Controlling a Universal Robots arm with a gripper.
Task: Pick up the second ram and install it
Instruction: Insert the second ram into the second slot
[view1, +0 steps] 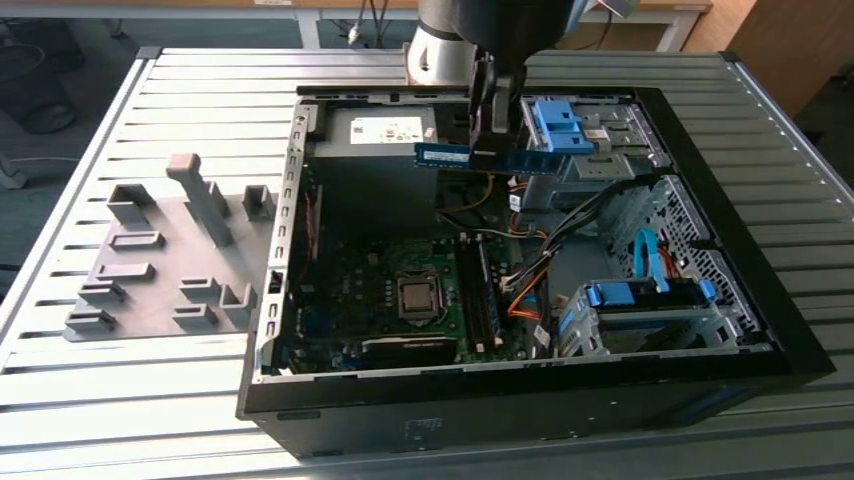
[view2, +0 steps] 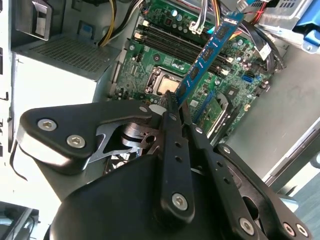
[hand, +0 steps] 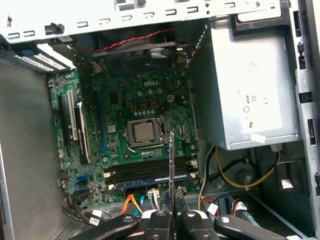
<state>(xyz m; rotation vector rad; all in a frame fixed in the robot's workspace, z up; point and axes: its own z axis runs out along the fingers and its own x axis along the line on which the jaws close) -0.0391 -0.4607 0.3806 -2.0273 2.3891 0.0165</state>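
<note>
Blue-green and thin, the second ram is clamped edge-on between the closed fingers of the gripper, held in the air above the open computer case. In both wrist views the stick juts out from the fingertips over the green motherboard, above the memory slots beside the processor socket. A grey fixture tray lies on the slatted table at the exterior view's left.
</note>
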